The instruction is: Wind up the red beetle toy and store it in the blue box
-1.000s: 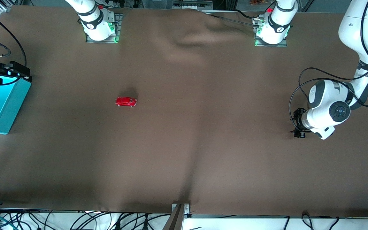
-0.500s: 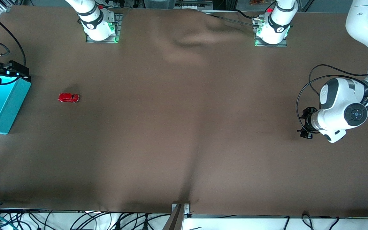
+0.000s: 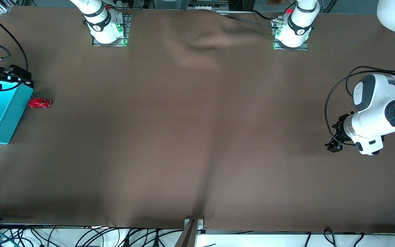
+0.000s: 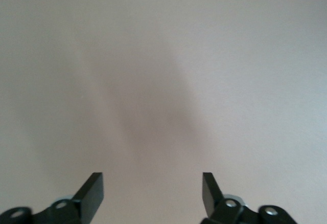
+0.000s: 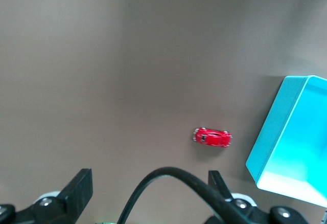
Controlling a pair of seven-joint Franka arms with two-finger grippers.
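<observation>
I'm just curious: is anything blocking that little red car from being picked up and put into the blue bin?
Nothing visible is. The red car sits on bare cloth right beside the blue bin, apart from its wall. The right claw hangs open above that spot with nothing between.

The right gripper (image 5: 145,191) hangs open and empty above the brown counter (image 5: 102,55); below it, the red beetle toy (image 5: 212,137) sits just beside the blue box (image 5: 286,137); a black cable (image 5: 168,178) loops between its fingers.

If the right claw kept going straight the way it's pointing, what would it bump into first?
Probably just the brown table cover. The right claw hangs open, aimed down at bare cloth. The red beetle toy sits off to one side of that line, beside the blue box. Depth is hard to judge.
</observation>
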